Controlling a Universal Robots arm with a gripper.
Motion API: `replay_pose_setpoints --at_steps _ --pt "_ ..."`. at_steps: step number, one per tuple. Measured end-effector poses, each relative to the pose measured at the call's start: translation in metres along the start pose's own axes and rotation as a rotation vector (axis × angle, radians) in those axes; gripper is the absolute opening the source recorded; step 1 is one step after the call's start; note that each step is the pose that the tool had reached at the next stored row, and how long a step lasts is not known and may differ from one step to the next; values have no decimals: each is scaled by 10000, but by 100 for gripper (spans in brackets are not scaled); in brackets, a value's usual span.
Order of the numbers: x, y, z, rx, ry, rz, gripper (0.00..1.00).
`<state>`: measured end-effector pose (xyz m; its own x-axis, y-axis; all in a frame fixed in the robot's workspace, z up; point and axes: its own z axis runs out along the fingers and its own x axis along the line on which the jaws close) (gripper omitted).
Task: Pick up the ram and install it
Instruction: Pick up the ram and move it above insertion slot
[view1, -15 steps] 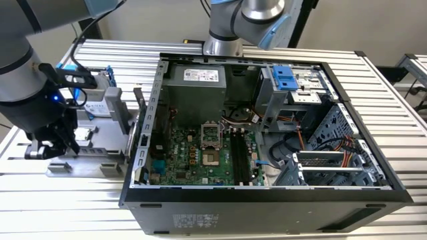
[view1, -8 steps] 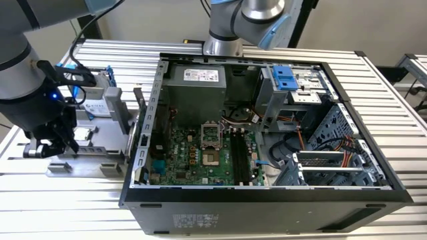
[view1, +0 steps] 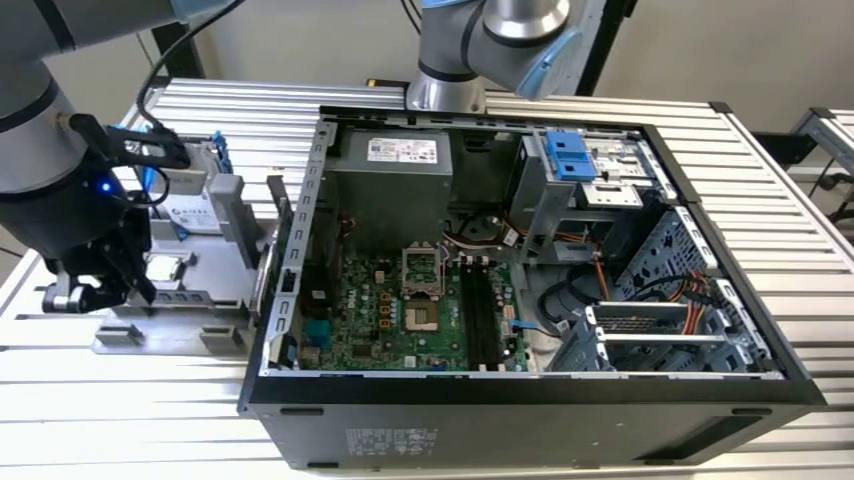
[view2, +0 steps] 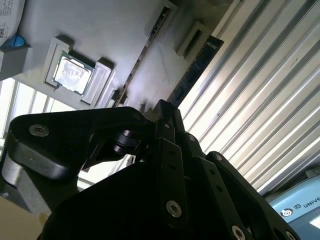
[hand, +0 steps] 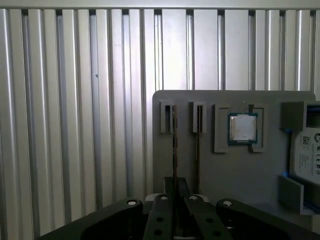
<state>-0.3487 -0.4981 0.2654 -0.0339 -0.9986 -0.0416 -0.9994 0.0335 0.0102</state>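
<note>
I am standing over the grey fixture (hand: 225, 170) on the bench (hand: 75, 125), which is lying to the exterior view's left of the open case (view1: 534, 405). My fingers (hand: 170, 192) are drawn together on the ram (hand: 174, 145), pinching its upper edge from both sides. I am making out no gap between them and the board in the first wrist view, so I am judging them clenched on it. The ram is lifted out of the fixture slot nearest the fixture's edge, its far end clear of the slot's bracket. A second slot (hand: 198, 150) is running just beside it, then the processor (hand: 242, 127) in its pocket, then the drive (hand: 306, 150) at the far end. Finding: approach, grasp and lifting are looking complete, while carrying and seating are both outstanding. The memory sockets (view1: 487, 310) on the board inside the case are lying well apart from my fingers and, as far as I am able to judge, are appearing unfilled.
</note>
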Motion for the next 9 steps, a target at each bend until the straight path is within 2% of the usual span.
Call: replay_pose_setpoints --at_steps 9 --pt "-3 1 -62 0 0 0 0"
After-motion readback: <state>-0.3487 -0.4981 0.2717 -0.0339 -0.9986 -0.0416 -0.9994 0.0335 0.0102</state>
